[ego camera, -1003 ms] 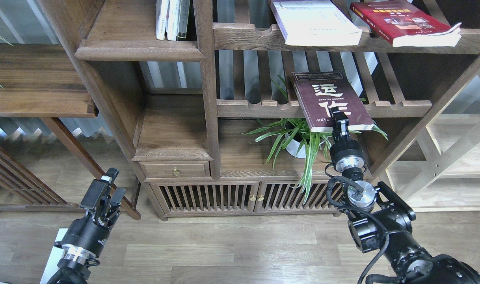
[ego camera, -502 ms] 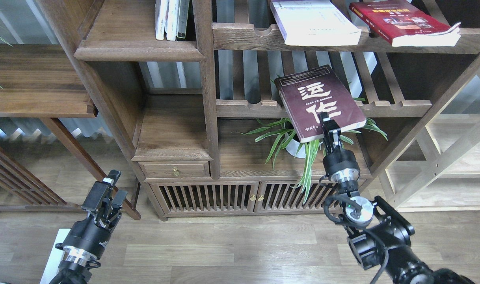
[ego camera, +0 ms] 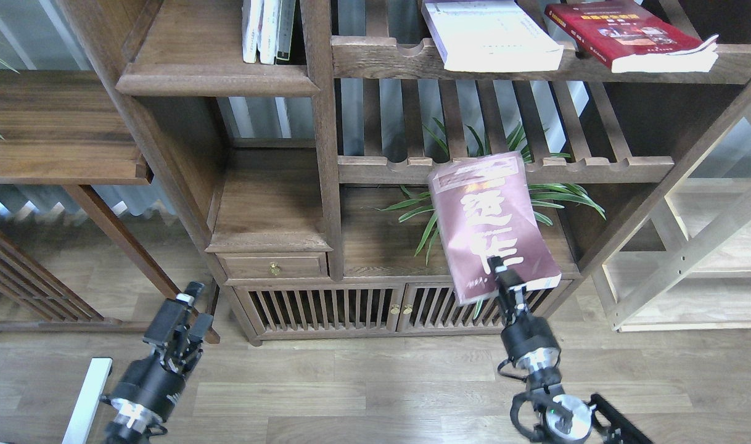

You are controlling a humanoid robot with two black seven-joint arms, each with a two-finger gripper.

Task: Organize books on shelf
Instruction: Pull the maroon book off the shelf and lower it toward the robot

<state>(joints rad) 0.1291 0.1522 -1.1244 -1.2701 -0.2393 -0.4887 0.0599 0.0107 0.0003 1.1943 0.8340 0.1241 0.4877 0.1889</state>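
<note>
Looking forward and down from the head view at a tall wooden bookcase (ego camera: 326, 154) standing on a pale plank floor (ego camera: 351, 394).

Right gripper (ego camera: 505, 280), reaching up from the lower right, clenched on the bottom edge of the maroon book (ego camera: 486, 225). Book held in the air, cover facing the viewer, blurred, tilted with its top leaning left. Top edge level with the scalloped front rail of the lower slatted rack (ego camera: 505, 169), overlapping it in the view; bottom edge level with the cabinet doors (ego camera: 363, 308). Green leaves of a potted plant (ego camera: 425, 213) spreading out behind the book on both sides.

Higher up, on the upper slatted rack (ego camera: 536, 65), two books lying flat and slightly apart: the white book (ego camera: 489, 34) at the middle, the red book (ego camera: 628, 34) at the right, both jutting out past the rack's front rail.

At upper left, the solid shelf (ego camera: 218, 77) with a rounded front edge, carrying three upright books (ego camera: 269, 28) against its right post, with bare board to their left. Below it, a second solid board (ego camera: 270, 197) lying bare above a small drawer (ego camera: 274, 266).

Left gripper (ego camera: 187, 324) low at the left, hanging over open floor, well apart from the bookcase, fingers wide open and grasping nothing.
</note>
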